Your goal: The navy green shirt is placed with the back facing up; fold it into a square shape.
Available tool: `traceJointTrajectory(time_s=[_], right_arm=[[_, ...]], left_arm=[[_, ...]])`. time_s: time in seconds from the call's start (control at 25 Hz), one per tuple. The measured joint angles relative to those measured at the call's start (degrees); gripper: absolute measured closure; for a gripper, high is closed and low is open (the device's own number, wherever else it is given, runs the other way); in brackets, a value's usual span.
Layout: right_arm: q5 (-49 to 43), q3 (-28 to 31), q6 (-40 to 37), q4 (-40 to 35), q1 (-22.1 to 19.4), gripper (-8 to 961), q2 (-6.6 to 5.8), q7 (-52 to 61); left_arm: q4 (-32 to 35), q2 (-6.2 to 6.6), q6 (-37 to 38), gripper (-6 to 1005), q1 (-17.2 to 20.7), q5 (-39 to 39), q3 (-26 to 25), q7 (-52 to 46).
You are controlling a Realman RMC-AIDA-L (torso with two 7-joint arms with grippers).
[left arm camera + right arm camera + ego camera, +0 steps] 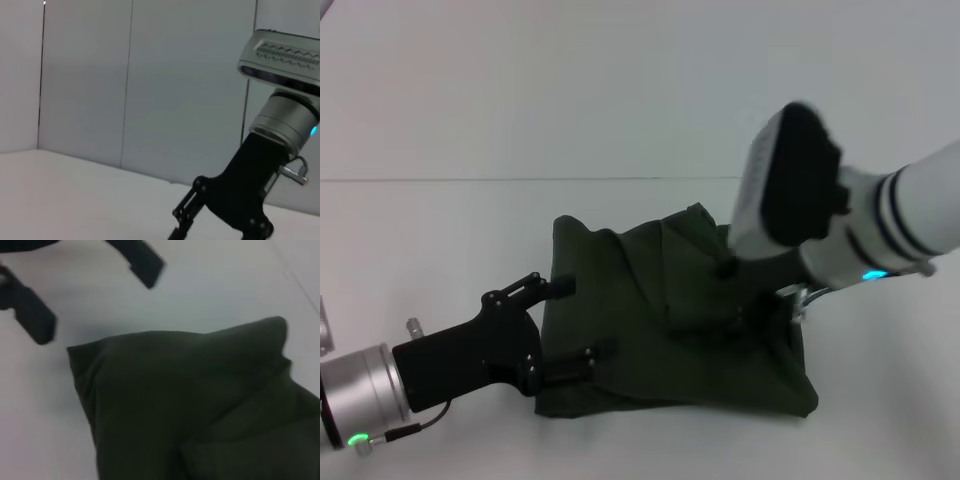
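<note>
- On the pale surface (440,240) in front of you, the navy green shirt (650,350) lies already gathered into a rough, rumpled block, wider than it is deep, with its long axis running across from your left to your right.
- Your left pincer (578,320) sits at the shirt's left edge, its two fingers spread apart, one over the middle of that edge and one hovering above the cloth lower down; it has hold of nothing that you can see.
- Your right pincer (760,300) comes down from above onto the right half of the shirt. Whether it is open or closed, or gripping cloth, you cannot tell: its fingers are lost against the dark fabric.
- For the next fold, judge that the shirt lies between both arms, each over its own side; the right one is nearer the bunched ridge.
- Cloth is soft, matte cotton, limp and creased, with a raised fold near the top right and a loose, uneven lower edge, so expect it to sag and slip rather than hold shape.
</note>
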Motion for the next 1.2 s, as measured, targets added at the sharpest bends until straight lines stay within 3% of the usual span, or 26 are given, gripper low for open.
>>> traceJointTrajectory(time_s=[0.12, 0.28, 0.56, 0.76, 1.0, 1.2], right_arm=[[0.45, -7.84, 6.18, 1.44, -0.58, 224, 0.11, 2.09], [0.10, -17.03, 15.82, 3.83, -1.55, 199, 0.14, 5.17], [-0.38, -20.46, 25.97, 13.18, 1.57, 246, 0.42, 7.48], [-0.99, -20.92, 28.70, 12.54, 1.27, 307, 0.19, 9.19], [-6.55, -20.51, 29.29, 8.87, -0.43, 560, -0.07, 13.06], [-8.40, -18.29, 31.86, 8.77, -0.85, 709, -0.07, 17.17]], left_arm=[[-0.01, -0.21, -0.86, 63, -0.17, 0.76, -0.06, -0.31], [-0.06, -0.24, -1.45, 67, -0.44, 1.28, -0.13, -0.77], [0.01, 0.16, -2.24, 74, -0.34, 1.95, -1.49, -2.03], [0.01, 0.12, -2.63, 79, -0.51, 2.48, -1.19, -2.39], [-0.02, -0.05, -3.23, 84, -0.73, 3.44, -1.65, -2.54], [-0.07, -0.22, -3.88, 89, -0.76, 3.52, -1.72, -2.57]])
